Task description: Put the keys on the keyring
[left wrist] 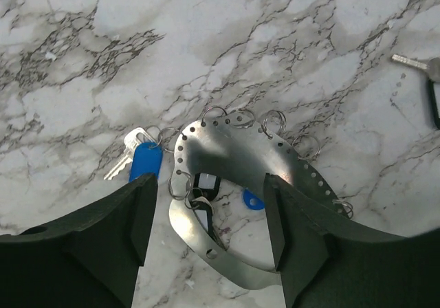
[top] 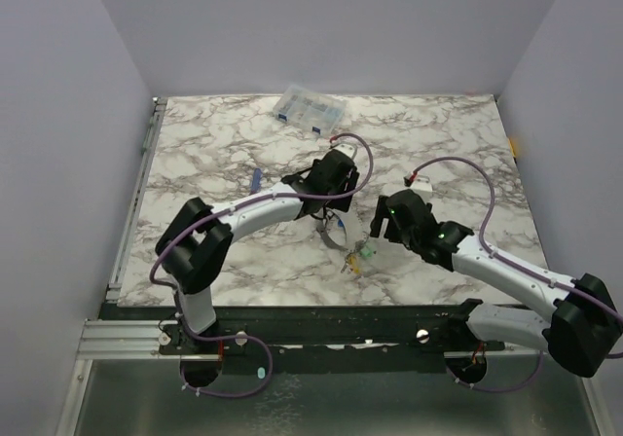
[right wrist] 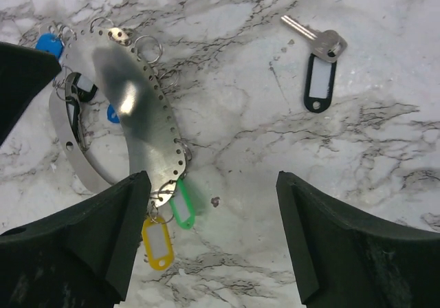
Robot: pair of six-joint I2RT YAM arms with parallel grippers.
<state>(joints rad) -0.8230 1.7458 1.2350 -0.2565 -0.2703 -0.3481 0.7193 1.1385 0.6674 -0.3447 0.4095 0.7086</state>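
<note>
at the centre of the overhead view, the keyring (top: 336, 234) lies on the marble table (top: 214, 144), between the two tool heads. it is a broad grey metal band, punched with holes along its edge and bent into a hoop, with small split rings hanging from the holes.

the left gripper (left wrist: 210, 201) hangs just over it, jaws spread wide and clamping nothing. in the left wrist frame the hoop fills the gap between the dark fingers (left wrist: 137, 225), and its lower right curve runs under the right-hand one; whether that finger touches the metal i cannot tell. the right gripper (right wrist: 212, 198) is likewise wide apart and holds nothing, with bare marble in its gap and the hoop at the left of its frame.

hooked on the band's rings are a blue-tagged key (left wrist: 144, 160) at centre left of the left wrist frame, a black tag (left wrist: 205, 184) inside the hoop, and a yellow tag (right wrist: 157, 239) and green tag (right wrist: 182, 208) at the hoop's lower end in the right wrist frame. one loose key with a black tag (right wrist: 320, 74) lies well apart from the hoop, upper right of that frame. near the top of the overhead view sits a clear compartment box (top: 309, 108).
</note>
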